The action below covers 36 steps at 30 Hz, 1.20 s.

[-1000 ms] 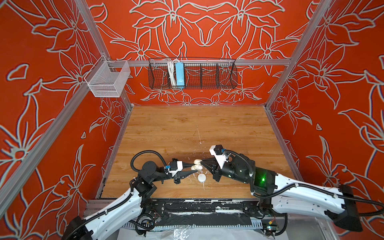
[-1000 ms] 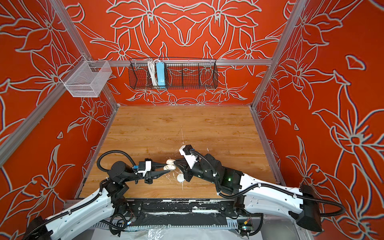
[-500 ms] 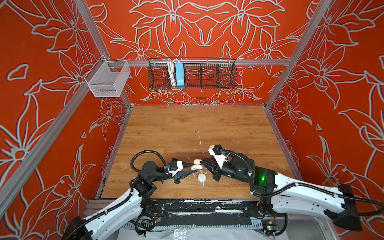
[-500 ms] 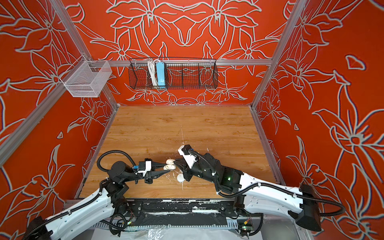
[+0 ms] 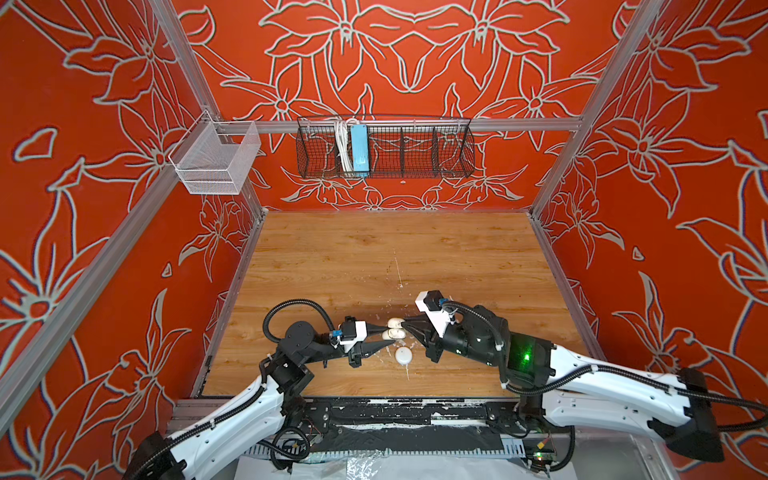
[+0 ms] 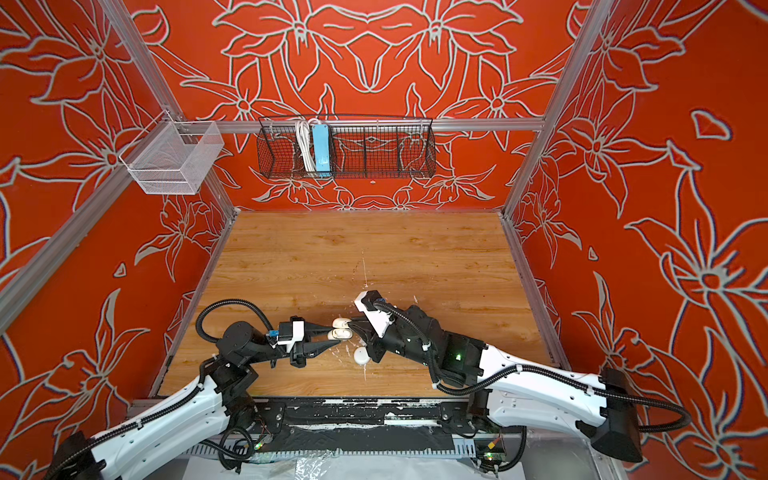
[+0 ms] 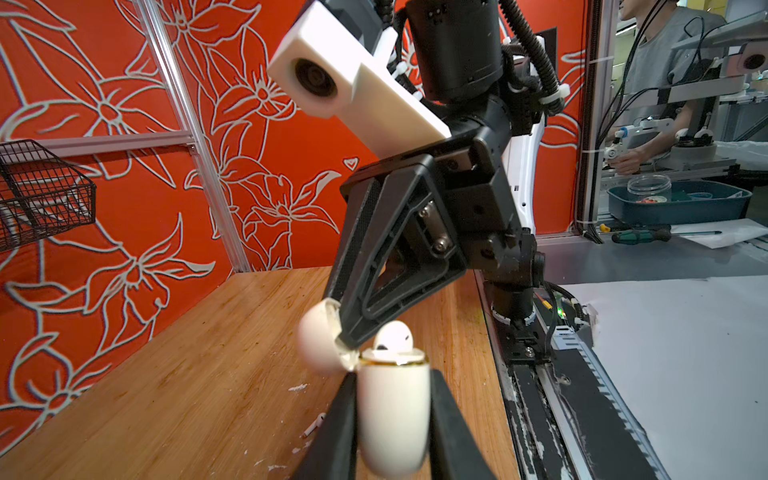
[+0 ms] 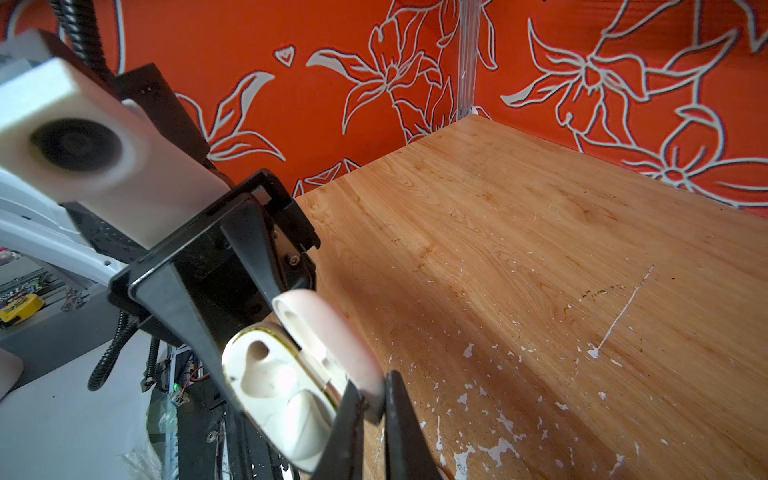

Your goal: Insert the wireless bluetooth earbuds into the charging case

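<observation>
Cream case [image 7: 392, 415] gripped in L hand [image 7: 392, 378], R hand [image 8: 371, 386] pinching its lid [image 8: 328, 332]; white charging case [image 5: 403, 354] lies just beside.

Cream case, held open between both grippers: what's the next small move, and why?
Probably open the right gripper off the lid and back it away. The lid already stands open, the left gripper clamps the cream case, and what looks like an earbud pokes above its rim, with one socket empty; a free gripper must handle it.
</observation>
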Available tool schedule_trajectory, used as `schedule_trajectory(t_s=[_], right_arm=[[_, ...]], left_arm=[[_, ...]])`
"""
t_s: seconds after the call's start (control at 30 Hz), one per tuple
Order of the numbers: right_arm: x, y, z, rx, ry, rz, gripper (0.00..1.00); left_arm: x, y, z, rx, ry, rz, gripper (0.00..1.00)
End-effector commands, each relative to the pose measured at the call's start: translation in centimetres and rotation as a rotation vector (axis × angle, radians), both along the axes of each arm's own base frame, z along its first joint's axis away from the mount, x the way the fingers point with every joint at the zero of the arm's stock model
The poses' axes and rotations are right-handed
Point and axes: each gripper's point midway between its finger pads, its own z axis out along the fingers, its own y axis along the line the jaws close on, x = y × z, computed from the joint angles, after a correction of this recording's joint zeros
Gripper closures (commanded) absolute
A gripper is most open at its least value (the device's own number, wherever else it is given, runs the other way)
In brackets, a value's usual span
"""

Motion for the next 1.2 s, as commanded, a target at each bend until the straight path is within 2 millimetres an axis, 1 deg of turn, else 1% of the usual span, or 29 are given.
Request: schedule_trajectory(t_s=[0.0,0.27,0.6,0.73,0.9,1.03,1.17], right_arm=[[-0.3,0.4,3.0,0.054,-0.059,0.021,1.0],[-0.1,0.4,3.3,0.052,-0.071,0.01,1.0],[0.1,0.2,2.9,0.031,-0.091,-0.003,1.0],[0.4,0.0,2.7,0.008,-0.117,-0.026,1.0],[0.6,-0.1,2.7,-0.031,-0.161,-0.048,1.0],[0.4,0.3,2.4,-0.06,-0.192,-0.035,1.0],[0.7,0.3,2.3,-0.083,-0.212,-0.058,1.0]], left_arm=[[-0.9,-0.5,0.9,0.001,-0.016,-0.057,0.72],[-0.4,-0.7,0.6,0.014,0.004,-0.046,0.67],[-0.1,-0.5,0.7,0.009,0.007,-0.015,0.72],[0.1,-0.4,0.8,0.006,0.016,-0.001,0.64],[0.4,-0.5,0.8,0.012,0.029,0.004,0.6],[0.7,-0.6,0.7,0.02,0.041,0.011,0.57],[0.9,-0.7,0.6,0.028,0.048,0.017,0.55]])
